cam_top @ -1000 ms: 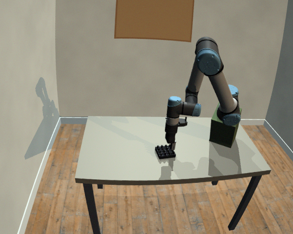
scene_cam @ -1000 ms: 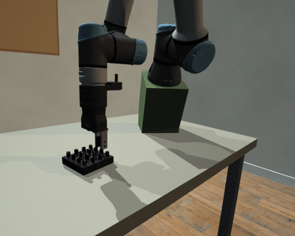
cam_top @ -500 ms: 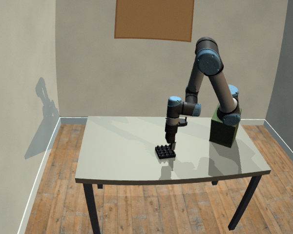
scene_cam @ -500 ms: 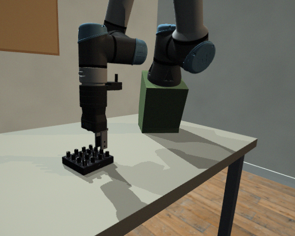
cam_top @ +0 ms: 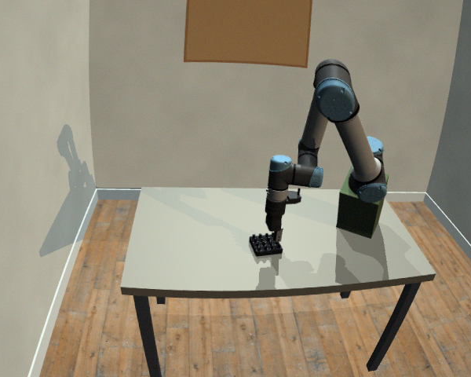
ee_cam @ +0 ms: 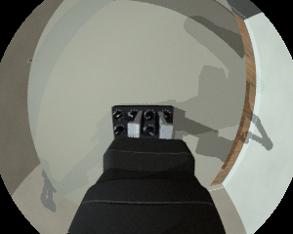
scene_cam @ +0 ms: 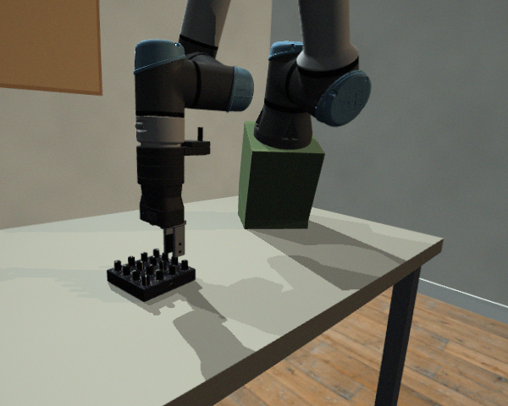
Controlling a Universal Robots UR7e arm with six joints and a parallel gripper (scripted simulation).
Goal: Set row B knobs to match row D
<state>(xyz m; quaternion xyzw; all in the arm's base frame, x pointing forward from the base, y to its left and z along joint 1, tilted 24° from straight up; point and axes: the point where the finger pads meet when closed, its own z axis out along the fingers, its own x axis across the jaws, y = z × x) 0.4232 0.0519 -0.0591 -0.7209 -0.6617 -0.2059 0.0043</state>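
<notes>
The black knob box (cam_top: 268,253) (scene_cam: 168,287) (ee_cam: 125,122) stands flat on the table, its several black knobs upright. My gripper (cam_top: 277,240) (scene_cam: 173,255) (ee_cam: 149,118) points straight down at the box's right part in the top and exterior views, fingers partly open. In the wrist view the fingertips are on either side of a knob (ee_cam: 149,115), third from the left in the uppermost visible row. Dark gaps show beside it; whether a finger touches it cannot be told. White lines and marks show on some knobs, but names are unreadable. The fingers and gripper body hide the other knobs.
The pale table (cam_top: 187,259) (scene_cam: 70,341) bears the box. A green block (cam_top: 355,213) (scene_cam: 278,192) carries the arm base toward the right. Shadows of the arm fall across the table. Neighbouring knobs stand close around the fingertips.
</notes>
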